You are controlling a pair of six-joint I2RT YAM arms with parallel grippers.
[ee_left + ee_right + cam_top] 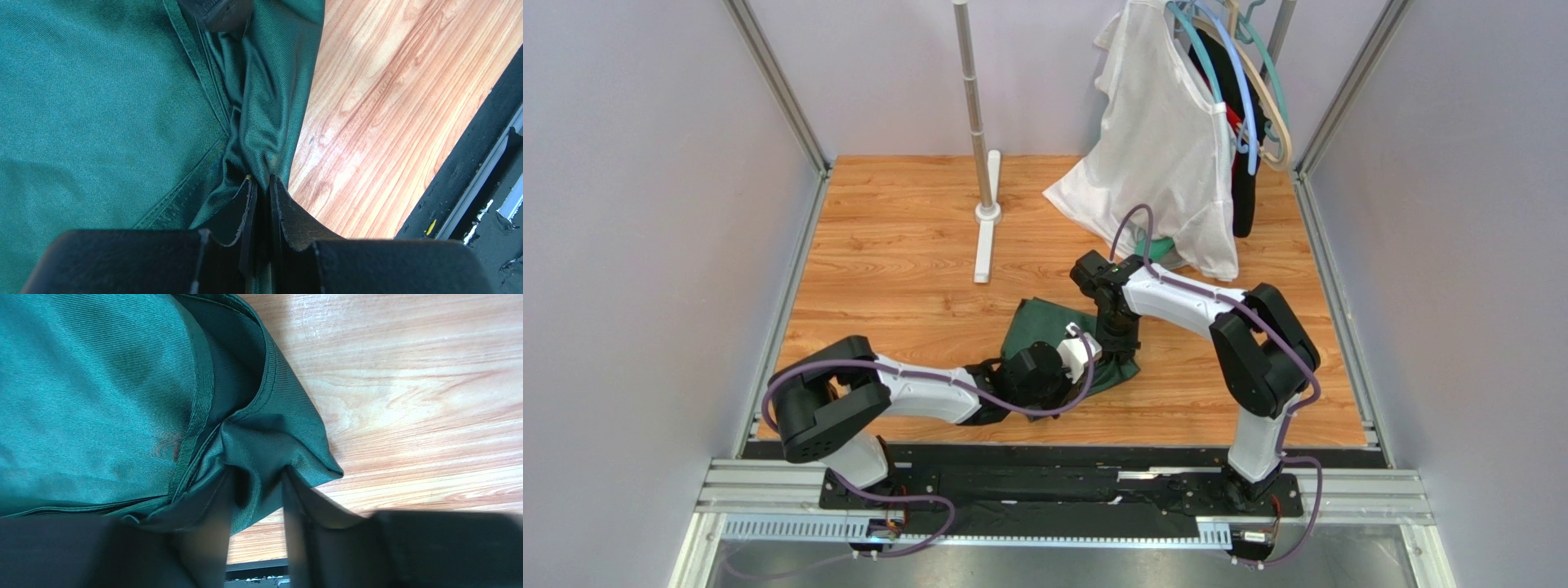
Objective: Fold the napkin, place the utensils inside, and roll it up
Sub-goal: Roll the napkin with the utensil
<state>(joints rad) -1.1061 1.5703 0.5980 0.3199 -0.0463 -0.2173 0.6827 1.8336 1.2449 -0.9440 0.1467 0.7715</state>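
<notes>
- The napkin (1038,333) lies bunched at the centre of the table (891,257).
- Left gripper (259,180), nearly closed, pinches a fold at its 6 o'clock edge.
- Right gripper (256,478) is closing on the adjoining corner, apparently ready to fold that edge over.

Your table (891,257) is of light brown wood, with the grain running left to right. The napkin (1032,325) lies on it near the front edge, about the middle. It is dark green and bunched, with one hemmed layer folded over another. Farther back a white stand (986,239) has its long foot flat on the wood. To its right, the lower corner of a white garment (1161,172) seems to rest on the table. A bit of brighter green cloth (1160,249) shows beside its hem.
</notes>
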